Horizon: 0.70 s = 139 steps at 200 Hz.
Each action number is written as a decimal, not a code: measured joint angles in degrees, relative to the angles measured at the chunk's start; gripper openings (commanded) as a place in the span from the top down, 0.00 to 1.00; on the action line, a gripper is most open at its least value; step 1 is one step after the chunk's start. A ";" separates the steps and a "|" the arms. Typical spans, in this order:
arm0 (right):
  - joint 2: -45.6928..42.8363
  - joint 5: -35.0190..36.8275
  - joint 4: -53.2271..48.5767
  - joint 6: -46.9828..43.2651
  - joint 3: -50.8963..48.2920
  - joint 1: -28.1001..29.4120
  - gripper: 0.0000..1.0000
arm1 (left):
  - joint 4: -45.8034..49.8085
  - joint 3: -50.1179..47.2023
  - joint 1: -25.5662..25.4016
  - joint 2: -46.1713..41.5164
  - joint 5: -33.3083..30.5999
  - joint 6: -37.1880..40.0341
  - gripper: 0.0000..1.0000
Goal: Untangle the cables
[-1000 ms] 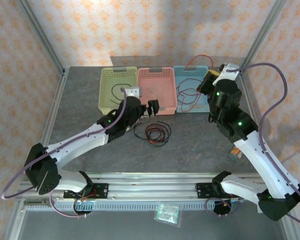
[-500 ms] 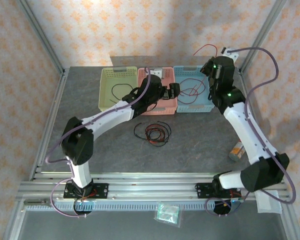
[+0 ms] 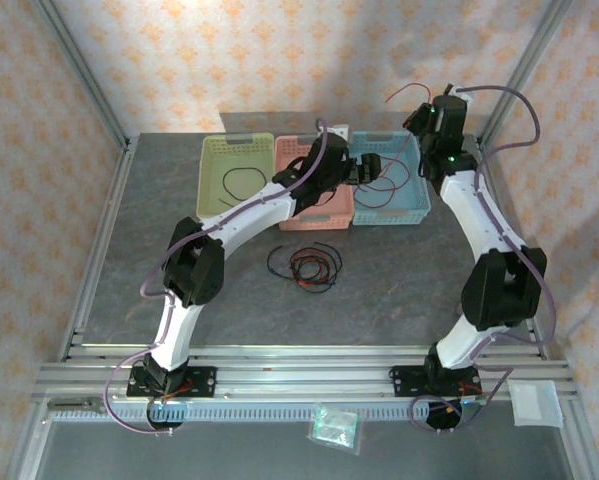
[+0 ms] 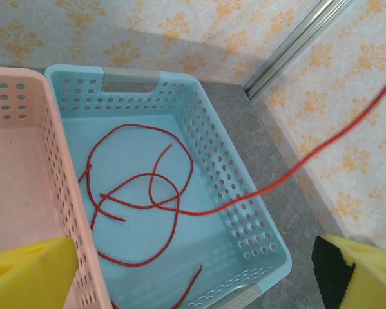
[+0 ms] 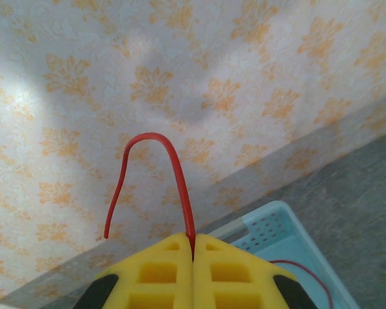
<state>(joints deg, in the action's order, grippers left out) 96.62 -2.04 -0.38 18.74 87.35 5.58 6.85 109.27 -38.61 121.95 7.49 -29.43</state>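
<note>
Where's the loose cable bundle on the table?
Top view: the cable bundle lies on the table near its centre, just in front of the pink basket.

Three plastic baskets are set side by side along the far edge of a grey table point(image 3: 159, 270): a green basket point(image 3: 211, 180) on the left, a pink basket point(image 3: 319, 222) in the middle, and a blue basket point(image 3: 404, 212) on the right. Orange-patterned wallpaper point(image 3: 229, 50) is seen behind. A clear packet point(image 3: 334, 425) and a white packet point(image 3: 535, 404) are laid by the near aluminium rails point(image 3: 309, 375).
</note>
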 measured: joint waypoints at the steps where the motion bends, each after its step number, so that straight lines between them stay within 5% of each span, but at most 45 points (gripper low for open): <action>1: 0.26 -0.26 0.02 0.17 0.11 -0.04 1.00 | 0.04 0.07 0.00 0.04 0.02 0.00 0.04; 100: 17.53 1.49 -14.49 4.22 5.40 -0.39 1.00 | 4.17 -1.70 -2.99 0.48 0.63 0.00 0.03; 123: 20.90 1.86 -18.88 4.15 7.80 -0.39 0.94 | 4.74 -2.67 -3.74 0.48 0.46 0.04 0.03; 139: 22.40 1.81 -21.14 3.67 8.85 -0.39 0.80 | 4.68 -3.67 -3.89 0.46 0.00 0.20 0.03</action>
<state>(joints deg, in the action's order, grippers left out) 119.02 -0.23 -21.52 22.41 96.20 5.19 11.53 105.60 -42.50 122.41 7.49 -29.23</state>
